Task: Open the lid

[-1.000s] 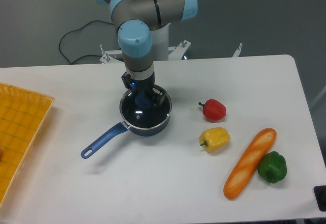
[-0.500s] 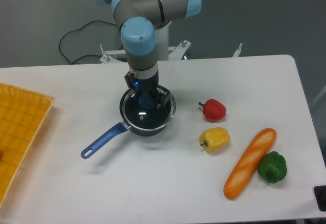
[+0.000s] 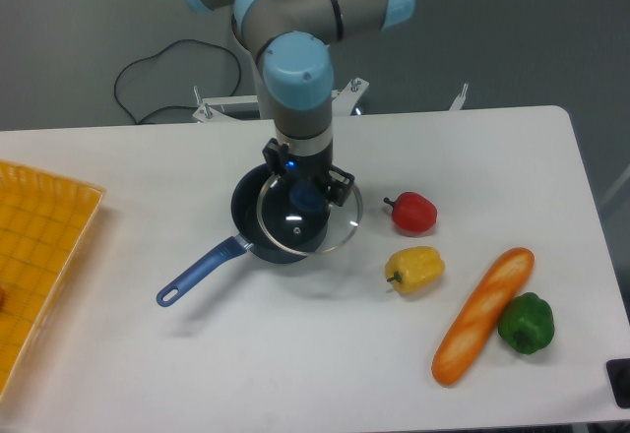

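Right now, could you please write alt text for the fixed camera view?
A robot gripper holds a glass lid by its blue knob, lifted and offset right of a dark blue saucepan on a white table. To the right lie red, yellow and green peppers and a baguette.

I am seeing a white table (image 3: 325, 354) lying under even light; a grey floor (image 3: 512, 30) is stretching behind its far edge, a black cable (image 3: 157, 84) looping across it.
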Controlling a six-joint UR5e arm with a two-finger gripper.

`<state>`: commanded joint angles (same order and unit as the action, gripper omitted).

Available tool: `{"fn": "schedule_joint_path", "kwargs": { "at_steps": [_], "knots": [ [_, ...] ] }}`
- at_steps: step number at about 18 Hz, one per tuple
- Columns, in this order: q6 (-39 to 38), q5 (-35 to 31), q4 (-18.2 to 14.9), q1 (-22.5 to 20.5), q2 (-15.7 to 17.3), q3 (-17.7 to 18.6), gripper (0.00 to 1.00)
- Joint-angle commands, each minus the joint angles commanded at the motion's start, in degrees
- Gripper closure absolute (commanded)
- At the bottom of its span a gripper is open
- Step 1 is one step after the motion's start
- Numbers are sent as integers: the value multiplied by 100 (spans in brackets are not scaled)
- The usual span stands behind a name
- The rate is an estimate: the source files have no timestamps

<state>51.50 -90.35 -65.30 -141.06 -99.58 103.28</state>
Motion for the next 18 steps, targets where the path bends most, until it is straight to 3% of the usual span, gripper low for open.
{"fn": "schedule_joint_path", "kwargs": {
  "at_steps": [5,11,18],
  "knots": [
    [220,132,-18,-150,-105,-176,45],
    [211,88,-18,-159,-474,-440,45],
    [211,70,-9,-238,-589,-484,45]
  ]
}}
